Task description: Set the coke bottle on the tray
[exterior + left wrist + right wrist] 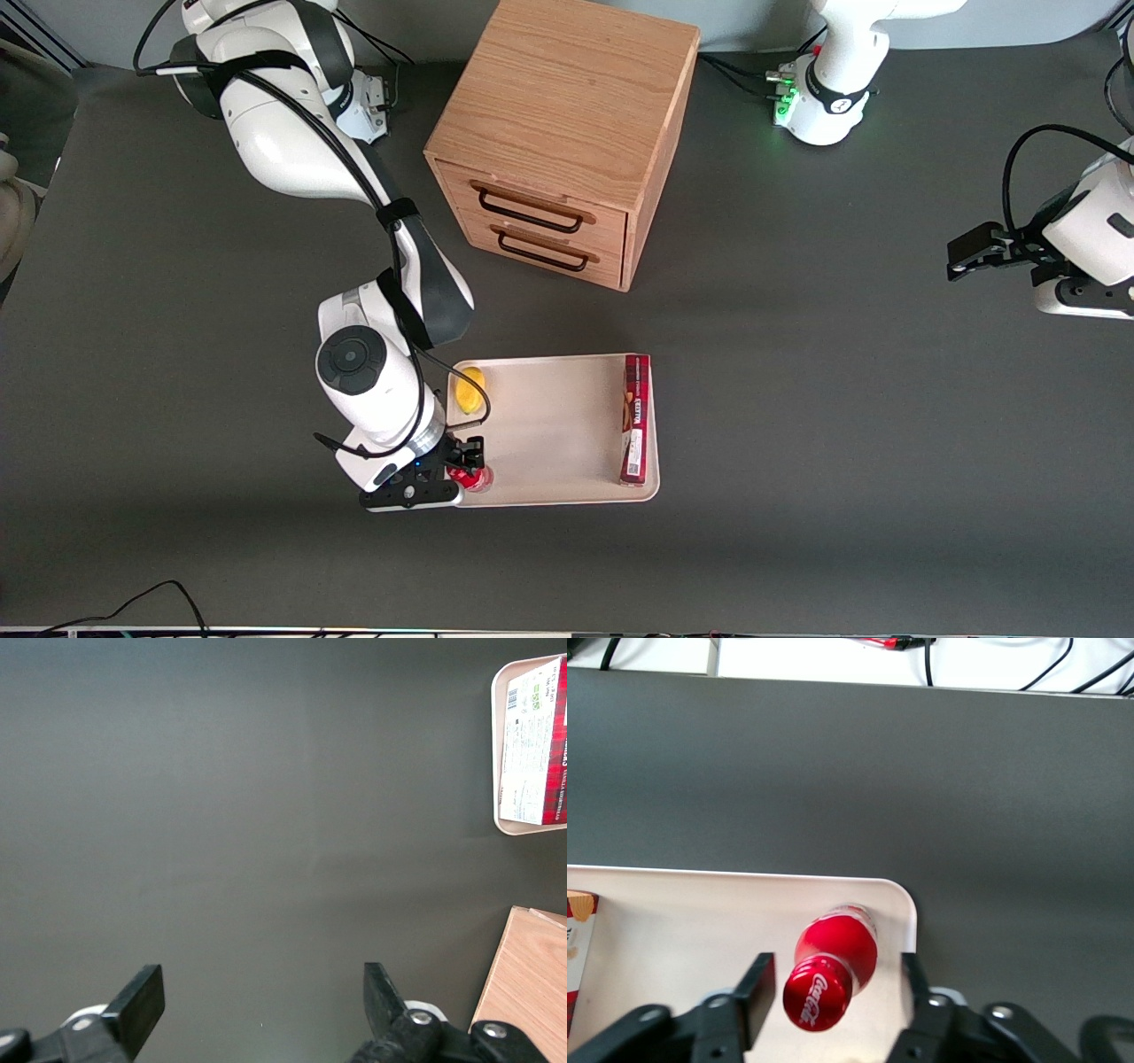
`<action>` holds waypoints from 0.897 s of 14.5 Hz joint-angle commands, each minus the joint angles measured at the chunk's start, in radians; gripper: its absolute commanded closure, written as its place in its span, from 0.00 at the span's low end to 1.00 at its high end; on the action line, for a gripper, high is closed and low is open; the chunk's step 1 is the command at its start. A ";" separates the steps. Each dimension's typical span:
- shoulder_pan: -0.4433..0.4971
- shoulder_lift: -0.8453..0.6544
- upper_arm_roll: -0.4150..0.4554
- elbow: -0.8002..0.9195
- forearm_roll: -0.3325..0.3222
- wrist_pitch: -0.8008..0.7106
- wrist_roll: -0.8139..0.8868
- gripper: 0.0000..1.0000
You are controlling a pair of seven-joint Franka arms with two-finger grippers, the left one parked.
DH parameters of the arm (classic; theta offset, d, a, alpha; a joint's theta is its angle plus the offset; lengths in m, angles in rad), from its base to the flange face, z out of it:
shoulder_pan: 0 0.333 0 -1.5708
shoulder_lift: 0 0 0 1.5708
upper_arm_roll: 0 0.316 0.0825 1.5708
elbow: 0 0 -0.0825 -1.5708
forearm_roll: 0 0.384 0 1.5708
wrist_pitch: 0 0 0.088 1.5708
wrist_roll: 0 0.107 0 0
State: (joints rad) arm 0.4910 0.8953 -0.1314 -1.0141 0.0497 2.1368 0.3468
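Right arm's hand (467, 470) is above the tray (549, 425), at the corner nearest the front camera on the working arm's end. Fingers (755, 992) spread apart, one on each side of the coke bottle (831, 966), gaps visible on both sides in the wrist view, so open and not gripping.

Coke bottle stands upright on the tray, inside that same corner, close to the rounded rim. Red cap with white script faces the wrist camera; red body below it, silvery base just visible against the tray floor. In the front view only a red patch of the bottle (471, 479) shows, between the fingertips.

Other items on the tray:
- long red box (635, 418) lying along the rim at the parked arm's end, running the tray's depth; its pale label panel (532, 744) shows in the left wrist view, along with that tray corner (498, 753).
- yellow object (467, 390) at the corner on the working arm's end, farther from the front camera than the bottle; can't tell what it is.

Middle of the tray floor is bare cream.

Wooden drawer cabinet (567, 133) sits on the dark counter (842, 425), farther from the front camera than the tray, well apart from it. Two drawers, both with dark handles, both shut.
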 commanded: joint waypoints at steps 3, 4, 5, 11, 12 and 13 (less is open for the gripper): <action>-0.003 -0.070 -0.010 0.008 0.018 -0.089 0.017 0.00; -0.006 -0.113 -0.008 -0.015 0.018 -0.130 0.014 0.00; -0.017 -0.172 -0.007 -0.068 0.019 -0.177 0.003 0.00; -0.139 -0.583 -0.002 -0.472 0.021 -0.239 -0.136 0.00; -0.169 -0.629 -0.002 -0.491 0.021 -0.279 -0.163 0.00; -0.193 -0.662 -0.002 -0.494 0.021 -0.332 -0.183 0.00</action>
State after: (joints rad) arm 0.3426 0.3751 -0.1405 -1.3748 0.0505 1.8497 0.2299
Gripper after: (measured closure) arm 0.000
